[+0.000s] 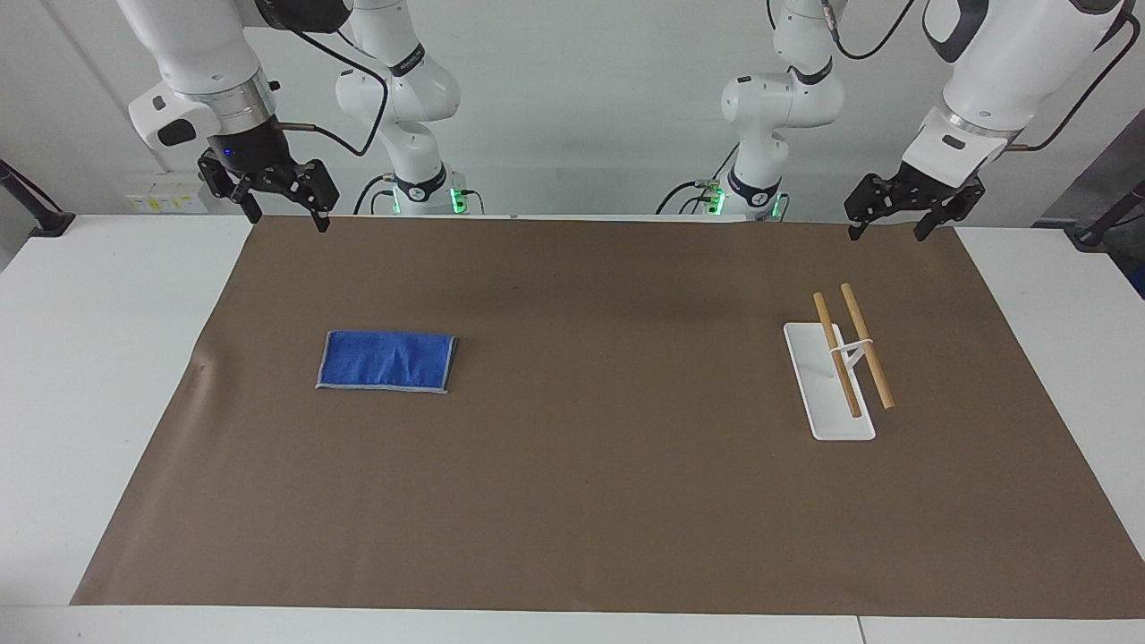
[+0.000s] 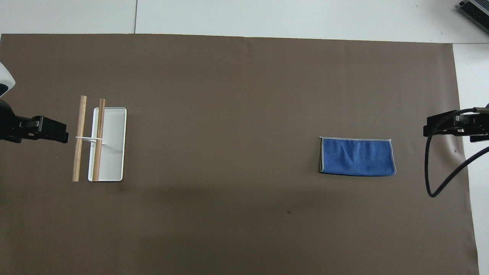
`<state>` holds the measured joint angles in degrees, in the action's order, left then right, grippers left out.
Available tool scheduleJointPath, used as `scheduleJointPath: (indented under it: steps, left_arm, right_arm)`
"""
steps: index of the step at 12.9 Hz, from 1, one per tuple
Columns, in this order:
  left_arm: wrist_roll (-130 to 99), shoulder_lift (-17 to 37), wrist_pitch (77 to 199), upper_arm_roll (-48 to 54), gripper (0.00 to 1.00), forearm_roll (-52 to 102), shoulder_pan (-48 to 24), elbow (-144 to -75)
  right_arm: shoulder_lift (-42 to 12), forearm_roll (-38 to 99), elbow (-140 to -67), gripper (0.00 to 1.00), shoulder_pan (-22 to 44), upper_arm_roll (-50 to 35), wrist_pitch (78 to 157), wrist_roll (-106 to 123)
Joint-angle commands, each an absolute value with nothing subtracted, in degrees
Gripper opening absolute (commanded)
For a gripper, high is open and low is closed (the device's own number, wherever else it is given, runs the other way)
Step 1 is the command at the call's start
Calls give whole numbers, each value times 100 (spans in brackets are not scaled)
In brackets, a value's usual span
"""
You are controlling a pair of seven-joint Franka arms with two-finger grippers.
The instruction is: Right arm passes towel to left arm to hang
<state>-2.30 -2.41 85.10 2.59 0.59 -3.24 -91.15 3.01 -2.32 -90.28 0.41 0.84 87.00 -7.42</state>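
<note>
Lab: twin arms [image 1: 215, 80], papered table [image 1: 572, 501]

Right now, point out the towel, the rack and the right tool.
towel [image 1: 386, 361]: facing view, middle of the blue cloth.
rack [image 2: 114, 152]: overhead view, bare part of its white base.
right tool [image 1: 284, 207]: facing view, midway between its open fingertips.

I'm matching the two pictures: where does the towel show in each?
Facing view: the towel lies flat left of centre on the brown mat.
Overhead view: the towel lies right of centre, about mid-height.
Shared landmark: the rack at the left arm's end of the table.
</note>
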Motion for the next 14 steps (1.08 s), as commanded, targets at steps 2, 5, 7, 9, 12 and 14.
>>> scheduleJointPath:
  steps: [2, 5, 7, 9, 12, 14]
  left_arm:
    - [-237, -316, 8481, 299, 100, -62, -272, -9158]
    - [-237, -316, 8481, 299, 100, -62, -264, -9158]
    - [-237, -316, 8481, 299, 100, -62, -272, -9158]
    - [-237, -316, 8481, 299, 100, -62, -272, -9150]
    - [-237, -316, 8481, 299, 100, -62, -264, -9158]
    - [-229, -316, 8481, 299, 100, -62, -272, -9158]
  right_arm:
    - [483, -264, -9273, 100, 44, 79, 8868, -764]
    - [483, -237, -9272, 100, 44, 79, 8824, -773]
    - [483, -229, -9290, 100, 44, 79, 8851, -765]
    - [492, -237, -9299, 100, 53, 79, 8842, -739]
    - [527, -255, -9290, 100, 53, 0, 8702, -800]
    - [571, -272, -9360, 100, 53, 0, 8727, -1018]
